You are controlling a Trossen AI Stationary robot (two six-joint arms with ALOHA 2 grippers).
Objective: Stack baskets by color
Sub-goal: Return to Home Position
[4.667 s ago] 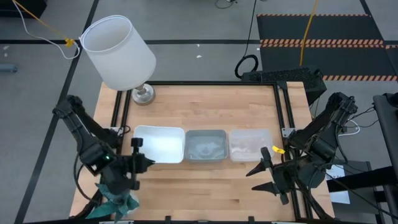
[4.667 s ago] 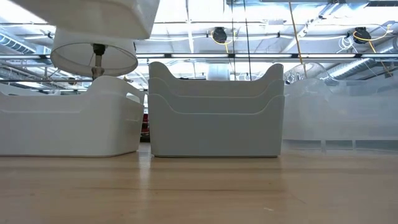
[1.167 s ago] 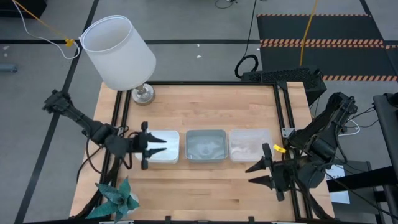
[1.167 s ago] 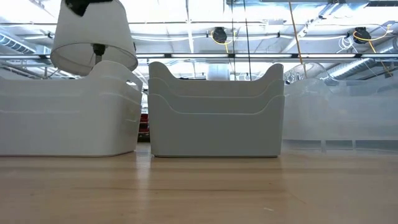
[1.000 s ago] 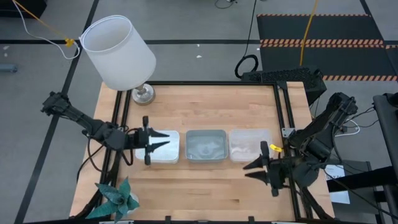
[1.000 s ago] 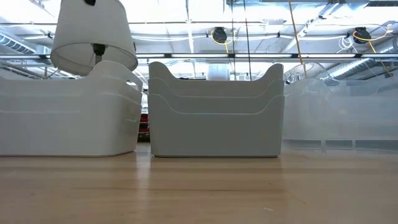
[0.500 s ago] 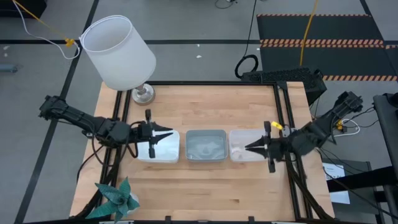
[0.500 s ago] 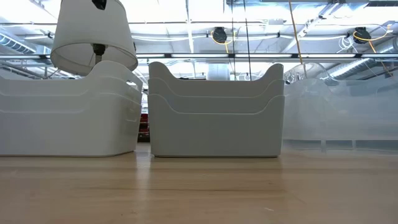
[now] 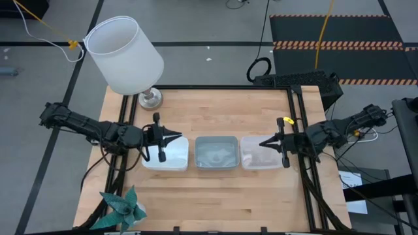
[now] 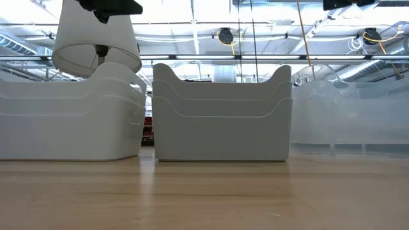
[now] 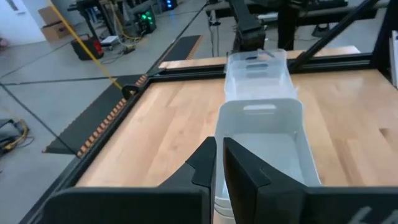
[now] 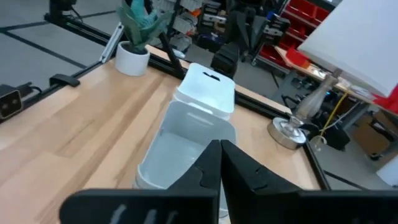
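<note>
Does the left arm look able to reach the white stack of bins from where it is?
Probably yes. The left gripper hangs over the white stack with nothing between them, and the lamp stands farther back. It looks shut, so it would need to open first.

Bright, even overhead lighting; faint soft shadows.

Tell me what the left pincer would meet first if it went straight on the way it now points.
Probably the right pincer. The left pincer hangs above the white stack, aimed along the row at it; the low view shows both higher than the grey stack. Any downward tilt is unclear.
</note>
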